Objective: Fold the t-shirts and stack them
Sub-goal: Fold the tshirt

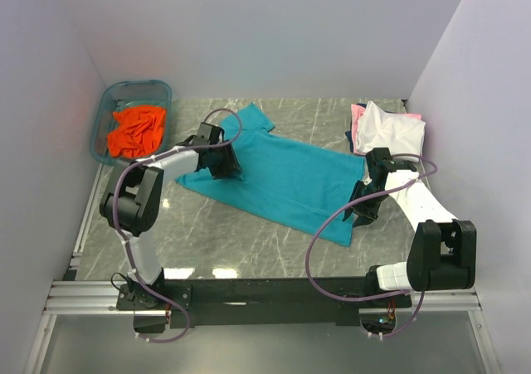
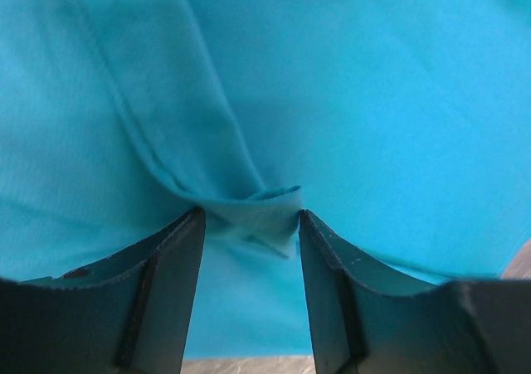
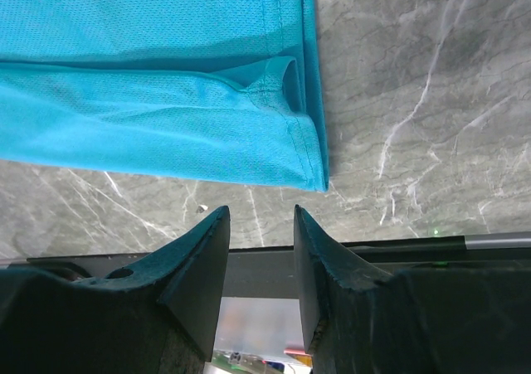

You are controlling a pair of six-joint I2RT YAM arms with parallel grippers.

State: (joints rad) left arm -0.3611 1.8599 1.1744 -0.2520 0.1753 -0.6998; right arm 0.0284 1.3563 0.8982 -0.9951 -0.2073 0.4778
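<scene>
The teal t-shirt (image 1: 282, 175) lies spread on the marble table, one long edge folded over. My left gripper (image 1: 224, 162) is low over the shirt's left part. In the left wrist view the left gripper (image 2: 249, 218) is open, with a raised fold of teal cloth (image 2: 265, 204) between its fingertips. My right gripper (image 1: 362, 205) is at the shirt's near right corner. In the right wrist view the right gripper (image 3: 261, 218) is open and empty, just short of the folded hem corner (image 3: 286, 138). The orange t-shirt (image 1: 137, 131) lies crumpled in the tub. The white t-shirt (image 1: 388, 129) lies on the pink one (image 1: 358, 110) and the dark blue one (image 1: 350, 142).
The translucent blue plastic tub (image 1: 106, 117) stands at the back left by the wall. Bare marble table (image 1: 241, 241) lies between the shirt and the black front rail (image 1: 274, 289). Walls close in on the left, back and right.
</scene>
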